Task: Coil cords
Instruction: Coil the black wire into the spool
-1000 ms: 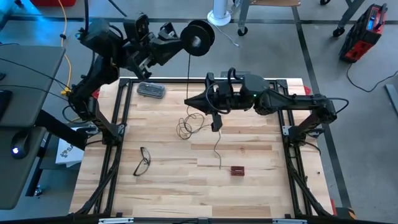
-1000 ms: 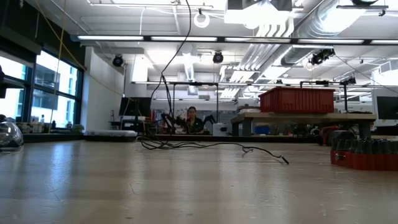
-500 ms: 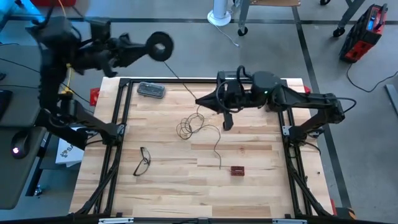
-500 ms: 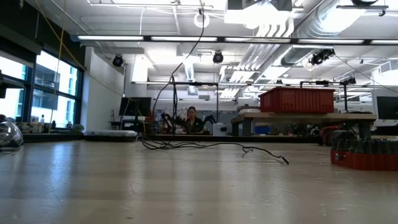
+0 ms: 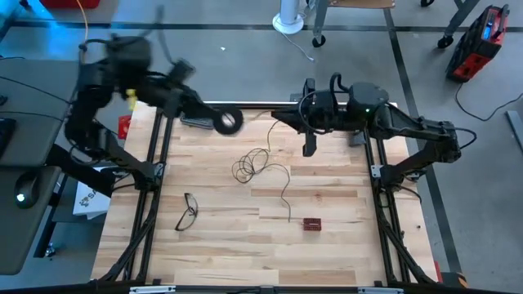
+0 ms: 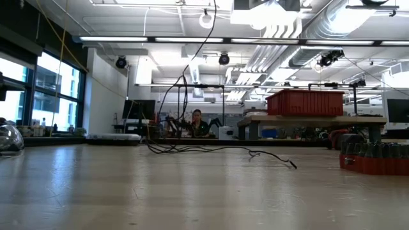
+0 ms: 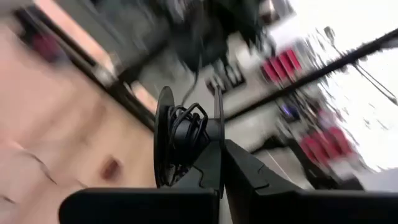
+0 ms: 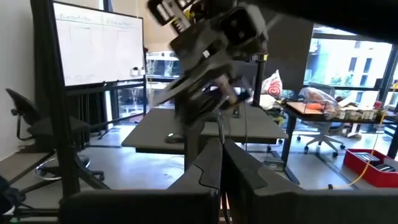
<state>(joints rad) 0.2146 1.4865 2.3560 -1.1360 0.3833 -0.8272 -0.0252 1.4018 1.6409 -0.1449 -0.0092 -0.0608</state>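
high view, left pincer (image 5: 219, 119) gripping reel (image 5: 230, 121), wire (image 5: 253, 163) loose on table (image 5: 327, 196)

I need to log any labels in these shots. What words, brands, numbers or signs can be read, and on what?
None can be read.
Whiteboard: rows of faint writing, too small and blurred to read.
Red block on the table: no marking shows.
Reel: no label shows.
Red bin: no lettering shows.
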